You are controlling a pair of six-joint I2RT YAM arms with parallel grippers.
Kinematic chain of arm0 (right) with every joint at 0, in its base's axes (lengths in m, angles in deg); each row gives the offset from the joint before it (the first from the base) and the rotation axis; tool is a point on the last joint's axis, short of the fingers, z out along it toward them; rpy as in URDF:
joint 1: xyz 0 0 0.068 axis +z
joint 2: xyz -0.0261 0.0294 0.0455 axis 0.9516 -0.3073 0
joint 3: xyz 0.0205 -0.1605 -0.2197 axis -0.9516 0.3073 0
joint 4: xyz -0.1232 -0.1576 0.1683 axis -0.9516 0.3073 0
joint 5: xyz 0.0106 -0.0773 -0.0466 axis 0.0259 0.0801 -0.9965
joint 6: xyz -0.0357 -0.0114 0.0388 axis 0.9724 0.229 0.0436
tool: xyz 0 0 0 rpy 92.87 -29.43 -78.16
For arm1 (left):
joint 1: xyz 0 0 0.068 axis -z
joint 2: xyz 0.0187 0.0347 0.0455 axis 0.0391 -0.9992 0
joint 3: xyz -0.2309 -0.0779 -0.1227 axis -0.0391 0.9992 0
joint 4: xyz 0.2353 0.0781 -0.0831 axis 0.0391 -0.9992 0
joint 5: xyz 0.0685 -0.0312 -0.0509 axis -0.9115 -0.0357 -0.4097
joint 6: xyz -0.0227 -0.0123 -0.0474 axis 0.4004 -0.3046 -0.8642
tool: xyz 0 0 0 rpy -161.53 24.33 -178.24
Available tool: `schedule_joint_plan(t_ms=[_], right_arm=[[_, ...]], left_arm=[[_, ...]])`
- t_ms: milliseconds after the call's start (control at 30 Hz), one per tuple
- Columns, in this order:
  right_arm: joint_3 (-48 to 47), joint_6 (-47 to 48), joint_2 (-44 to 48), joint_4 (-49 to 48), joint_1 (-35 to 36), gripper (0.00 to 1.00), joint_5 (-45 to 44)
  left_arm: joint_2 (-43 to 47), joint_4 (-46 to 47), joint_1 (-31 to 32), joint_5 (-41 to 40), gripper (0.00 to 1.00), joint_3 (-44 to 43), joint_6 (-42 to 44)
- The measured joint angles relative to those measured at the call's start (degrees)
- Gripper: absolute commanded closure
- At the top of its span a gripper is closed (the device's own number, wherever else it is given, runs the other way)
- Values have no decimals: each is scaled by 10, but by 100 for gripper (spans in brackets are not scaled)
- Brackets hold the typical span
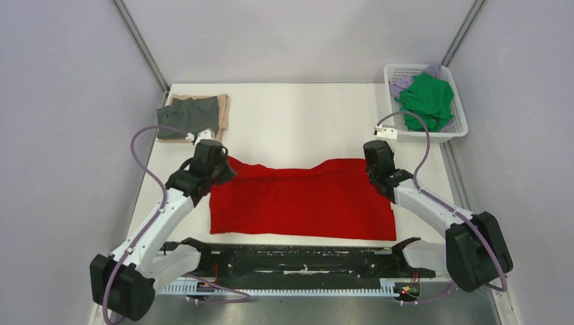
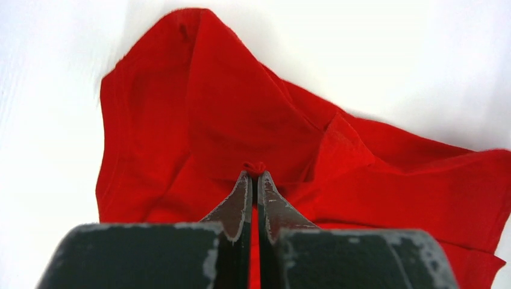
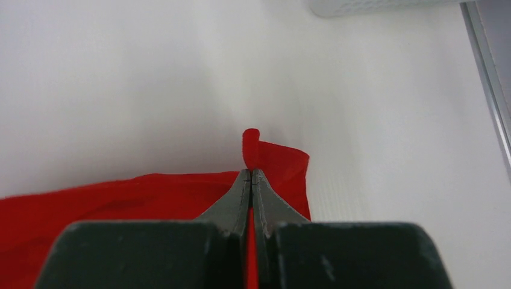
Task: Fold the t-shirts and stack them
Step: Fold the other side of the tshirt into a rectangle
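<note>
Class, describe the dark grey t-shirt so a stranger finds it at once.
Start at the white table and go to its far left corner. Two folded shirts lie there; the dark grey t-shirt is the top one, with a tan t-shirt peeking out beneath.

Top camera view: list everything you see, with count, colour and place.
table: one, white, under everything
red t-shirt: one, red, spread mid-table
dark grey t-shirt: one, dark grey, folded, far-left corner
tan t-shirt: one, tan, beneath the dark grey t-shirt
basket: one, white, far-right corner
green t-shirt: one, green, in basket
lilac t-shirt: one, lilac, in basket
left gripper: one, dark, shut on red t-shirt's far-left corner
right gripper: one, dark, shut on its far-right corner
</note>
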Motion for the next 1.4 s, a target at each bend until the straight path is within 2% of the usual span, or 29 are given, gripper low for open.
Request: schedule_joint_plan(t_ms=[467, 500, 567, 600, 733, 833, 867, 900, 933, 1000, 1033, 1267, 1400], right_arm=[[113, -2, 122, 5, 15, 100, -7], [118, -2, 126, 7, 16, 100, -7], [127, -3, 136, 9, 17, 100, -7], [131, -3, 140, 9, 19, 98, -7], [141, -8, 147, 16, 20, 94, -6], [150, -19, 148, 30, 20, 86, -2], [155, -24, 151, 37, 20, 80, 2], [162, -28, 156, 43, 20, 69, 4], [168, -33, 162, 48, 20, 51, 5], [185, -44, 180, 68, 20, 11, 9], [189, -52, 186, 77, 20, 2, 9], [183, -57, 246, 132, 20, 2, 16], [169, -51, 277, 115, 20, 2, 39]], left_arm=[[114, -60, 10, 26, 98, 75, -57], [119, -65, 10, 27, 97, 78, -61], [130, -80, 11, 27, 86, 82, -66], [136, -86, 11, 28, 84, 84, -69], [170, -103, 11, 31, 81, 104, -79], [188, -118, 12, 45, 78, 128, -89], [192, -121, 12, 51, 74, 135, -94], [198, -123, 12, 60, 68, 144, -101], [205, -125, 12, 68, 55, 153, -107], [223, -135, 13, 82, 12, 169, -118], [230, -141, 14, 89, 1, 172, -120], [274, -169, 15, 112, 0, 132, -133], [237, -114, 15, 129, 0, 95, -128]])
